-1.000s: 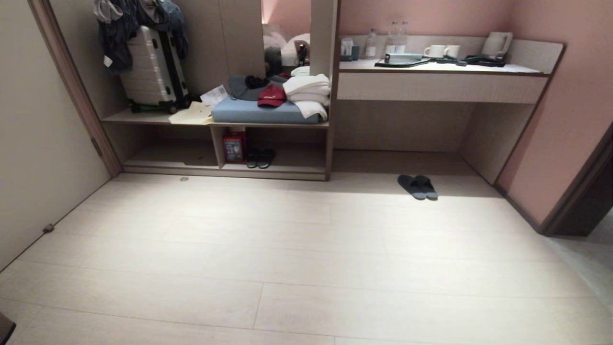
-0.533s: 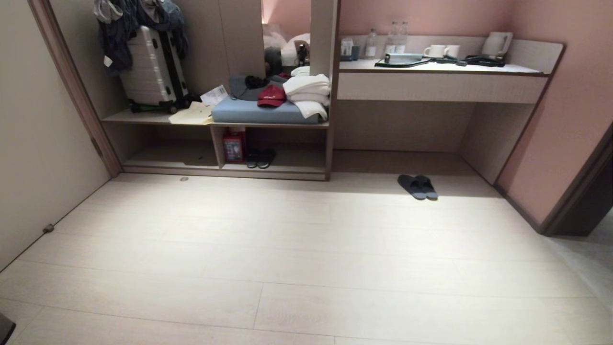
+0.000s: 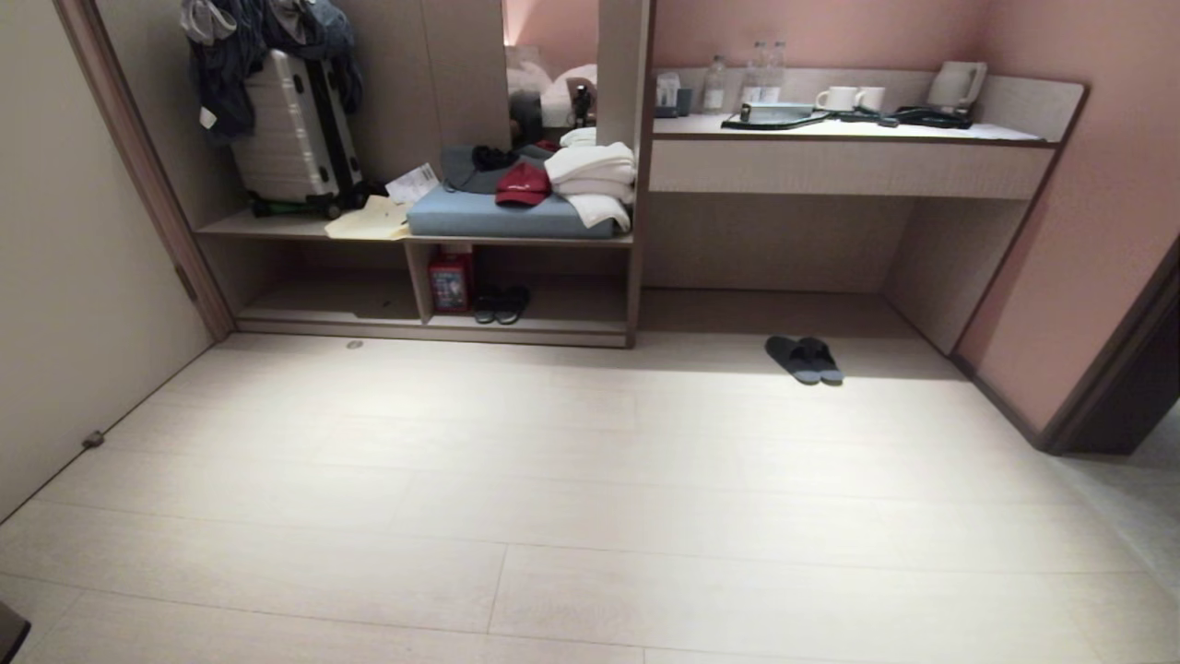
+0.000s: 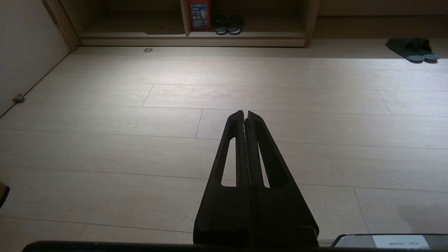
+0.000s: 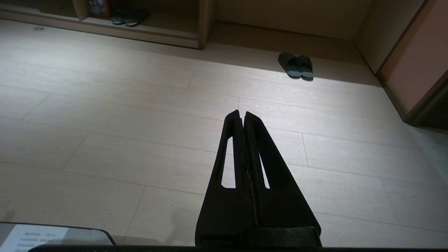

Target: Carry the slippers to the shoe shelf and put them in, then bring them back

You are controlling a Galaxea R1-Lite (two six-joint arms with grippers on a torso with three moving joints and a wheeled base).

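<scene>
On the floor before the desk, the slippers [image 3: 804, 358] lie side by side, lengthwise toward it; both grippers' jaws are together.

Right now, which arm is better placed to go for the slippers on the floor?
Right, probably. The slippers lie right of centre, under the desk. Both the right gripper and the left gripper are shut, empty and far away; the base must drive closer.
</scene>
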